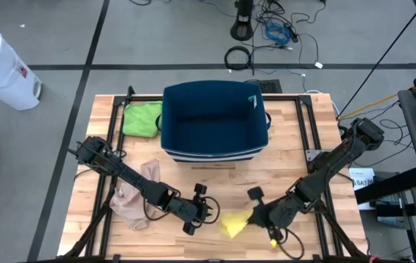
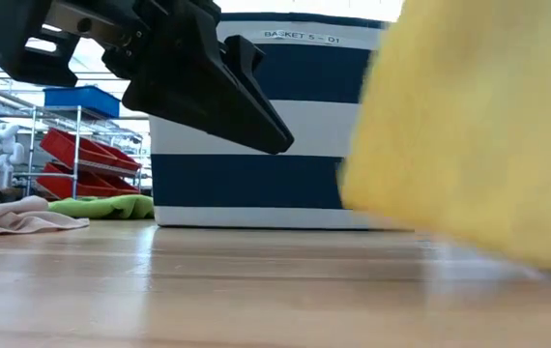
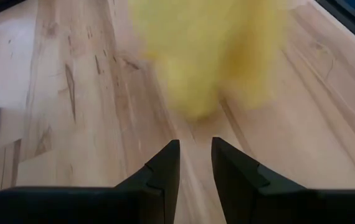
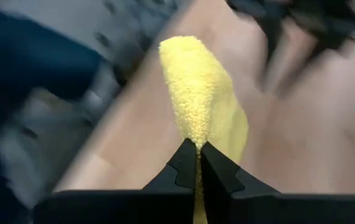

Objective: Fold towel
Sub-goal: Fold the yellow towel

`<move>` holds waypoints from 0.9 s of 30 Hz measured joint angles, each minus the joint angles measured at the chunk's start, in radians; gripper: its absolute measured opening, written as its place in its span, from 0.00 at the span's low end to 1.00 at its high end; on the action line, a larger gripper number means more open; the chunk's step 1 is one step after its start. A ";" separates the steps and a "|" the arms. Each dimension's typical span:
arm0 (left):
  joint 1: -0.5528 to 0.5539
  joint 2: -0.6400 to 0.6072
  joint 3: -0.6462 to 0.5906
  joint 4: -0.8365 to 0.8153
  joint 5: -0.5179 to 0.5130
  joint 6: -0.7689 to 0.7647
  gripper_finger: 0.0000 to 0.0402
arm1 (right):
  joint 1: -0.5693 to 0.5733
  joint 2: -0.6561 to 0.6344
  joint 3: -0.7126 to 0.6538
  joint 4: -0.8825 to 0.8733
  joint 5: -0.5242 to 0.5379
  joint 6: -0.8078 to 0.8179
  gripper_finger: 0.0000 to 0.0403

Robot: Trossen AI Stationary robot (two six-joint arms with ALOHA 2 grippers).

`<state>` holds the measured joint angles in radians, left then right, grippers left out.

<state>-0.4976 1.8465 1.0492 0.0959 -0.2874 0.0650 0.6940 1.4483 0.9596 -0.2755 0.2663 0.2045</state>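
Observation:
A small yellow towel [image 1: 232, 224] hangs bunched near the table's near edge, between my two grippers. My right gripper [image 1: 256, 217] is at its right side and is shut on it; the right wrist view shows the towel [image 4: 201, 99] stretching away from the fingertips [image 4: 197, 148]. My left gripper [image 1: 212, 212] is just left of the towel with its fingers [image 3: 195, 155] narrowly open and pointing at the towel [image 3: 208, 56], touching nothing. In the low view the towel [image 2: 469, 126] fills the right side and the left gripper [image 2: 256, 121] hovers above the table. My right gripper pinches an edge of the yellow towel [image 4: 196, 134] between its two fingertips, coming from the table's right side. The cloth is bunched and runs away from the fingers toward the left gripper. Whether its lower part rests on the table, I cannot tell.
A blue and white striped basket [image 1: 215, 120] stands at the table's far middle. A green towel [image 1: 142, 118] lies left of it, and a beige towel [image 1: 131, 197] lies under the left arm. Bare wood [image 1: 193, 179] lies between the basket and the grippers.

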 joint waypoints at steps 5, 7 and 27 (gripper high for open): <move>0.005 0.000 0.000 -0.018 0.000 -0.005 0.25 | -0.014 -0.001 -0.001 -0.118 0.218 -0.026 0.00; 0.005 0.000 0.000 -0.036 0.000 -0.008 0.25 | -0.011 -0.002 -0.001 -0.118 0.237 -0.048 0.00; 0.037 0.000 0.000 -0.066 -0.001 -0.019 0.25 | -0.099 -0.036 0.000 -0.205 0.405 -0.183 0.00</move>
<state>-0.4610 1.8465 1.0492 0.0302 -0.2886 0.0455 0.5951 1.4120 0.9599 -0.4808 0.6712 0.0219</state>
